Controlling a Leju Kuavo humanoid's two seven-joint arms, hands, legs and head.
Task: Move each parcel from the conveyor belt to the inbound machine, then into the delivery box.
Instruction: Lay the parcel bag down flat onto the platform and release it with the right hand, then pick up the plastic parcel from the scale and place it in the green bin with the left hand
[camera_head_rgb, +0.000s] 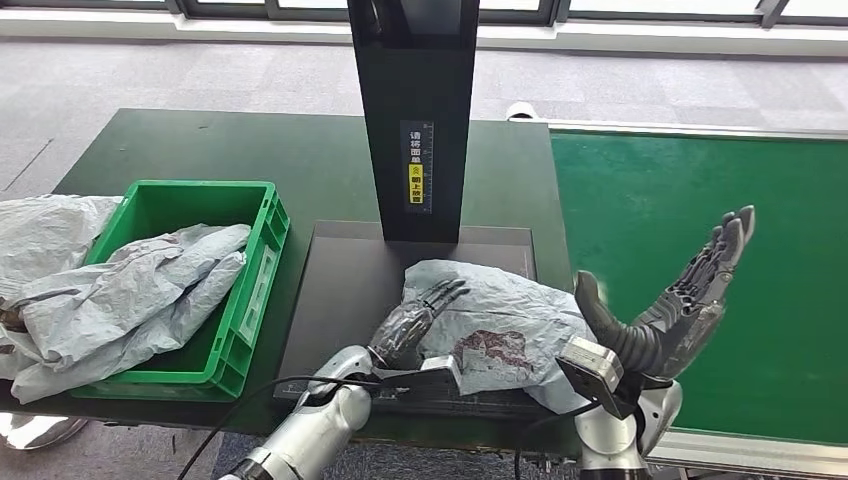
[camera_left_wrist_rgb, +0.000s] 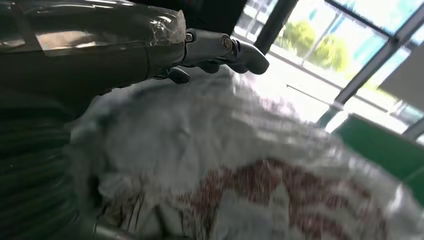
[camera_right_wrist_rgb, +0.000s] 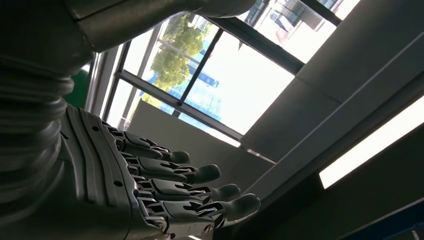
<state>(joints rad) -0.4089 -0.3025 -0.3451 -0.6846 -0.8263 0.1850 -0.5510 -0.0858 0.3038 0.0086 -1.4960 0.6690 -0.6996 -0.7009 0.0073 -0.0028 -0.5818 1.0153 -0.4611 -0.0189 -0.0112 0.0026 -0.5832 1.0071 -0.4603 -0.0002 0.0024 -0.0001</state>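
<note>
On the flat black machine plate (camera_head_rgb: 340, 290), crinkled grey plastic parcel (camera_head_rgb: 500, 320) seemingly under left hand (camera_head_rgb: 415, 320); right hand (camera_head_rgb: 690, 290) empty, fingers spread.

Right hand (camera_head_rgb: 690, 300) raised, fingers spread

The head view looks forward and down from high on the robot over the worktop (camera_head_rgb: 200, 140). The left wrist view sits very close to the parcel (camera_left_wrist_rgb: 210, 150) (also seen from the head); the right wrist view tilts up toward windows (camera_right_wrist_rgb: 220, 85).
</note>
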